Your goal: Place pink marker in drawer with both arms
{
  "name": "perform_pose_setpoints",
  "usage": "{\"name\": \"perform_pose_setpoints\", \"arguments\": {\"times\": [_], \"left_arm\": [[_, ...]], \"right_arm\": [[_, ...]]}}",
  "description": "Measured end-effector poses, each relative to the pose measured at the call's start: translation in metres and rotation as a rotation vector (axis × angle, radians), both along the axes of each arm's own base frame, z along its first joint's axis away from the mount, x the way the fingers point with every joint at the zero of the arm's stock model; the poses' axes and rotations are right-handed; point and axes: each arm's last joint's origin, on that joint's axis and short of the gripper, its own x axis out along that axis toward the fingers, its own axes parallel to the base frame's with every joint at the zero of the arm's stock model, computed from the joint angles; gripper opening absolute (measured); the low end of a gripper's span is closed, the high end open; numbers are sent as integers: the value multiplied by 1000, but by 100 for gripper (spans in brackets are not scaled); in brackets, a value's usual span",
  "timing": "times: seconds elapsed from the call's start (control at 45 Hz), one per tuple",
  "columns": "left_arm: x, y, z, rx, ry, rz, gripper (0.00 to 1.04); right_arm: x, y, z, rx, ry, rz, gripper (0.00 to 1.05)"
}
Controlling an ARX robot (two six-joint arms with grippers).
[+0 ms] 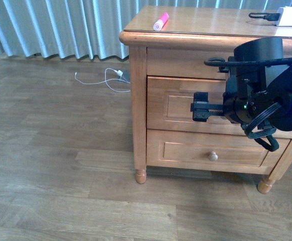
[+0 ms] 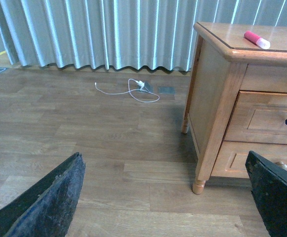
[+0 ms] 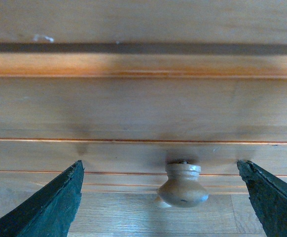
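A: While going through the front view, spotted the pink marker [image 1: 161, 21] lying flat on top of the nightstand [image 1: 136, 37], near the front left corner, pale cap toward the front edge. Well apart from both claws. Agreed?

B: Agreed. Not in the drawer [image 1: 176, 105] yet. Only the drawer's panel front on show, inside hidden. Hard to tell whether fully shut.

A: Right claw [image 3: 159, 163] next?

B: Spread wide in the right wrist view, one finger [image 3: 40, 207] on each side of the round knob [image 3: 182, 185], clear gaps both sides, no contact. Holding nothing.

A: Matches the front view: right arm [image 1: 266, 85] low in front of the nightstand, claw level with the upper drawer, pointed at the panel.

B: Left claw [image 2: 164, 154]?

A: Also wide, from the left wrist view. Hanging over the wood floor [image 2: 109, 148], well apart from the nightstand, floorboards and, beyond, the nightstand's front leg and lower drawer corner between the fingers.

B: Extras: white charger [image 1: 289, 15] with a black cord at the back right of the top, far from the marker. White cable [image 2: 133, 89] loose on the floor near the curtain [image 2: 84, 29]. Lower drawer [image 1: 186, 150] with its own knob underneath.
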Motion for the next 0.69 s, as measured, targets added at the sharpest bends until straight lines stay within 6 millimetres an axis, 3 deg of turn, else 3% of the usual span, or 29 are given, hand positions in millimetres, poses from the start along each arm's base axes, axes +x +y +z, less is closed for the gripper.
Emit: {"name": "perform_pose_setpoints", "arguments": {"times": [0.156, 0.622, 0.689], "left_arm": [[0, 0, 0, 0, 0, 0, 99], [0, 0, 0, 0, 0, 0, 99], [0, 0, 0, 0, 0, 0, 99]], "right_arm": [[1, -1, -2, -6, 5, -7, 93], [4, -3, -7, -29, 19, -18, 29], [4, -4, -7, -33, 20, -14, 24]]}}
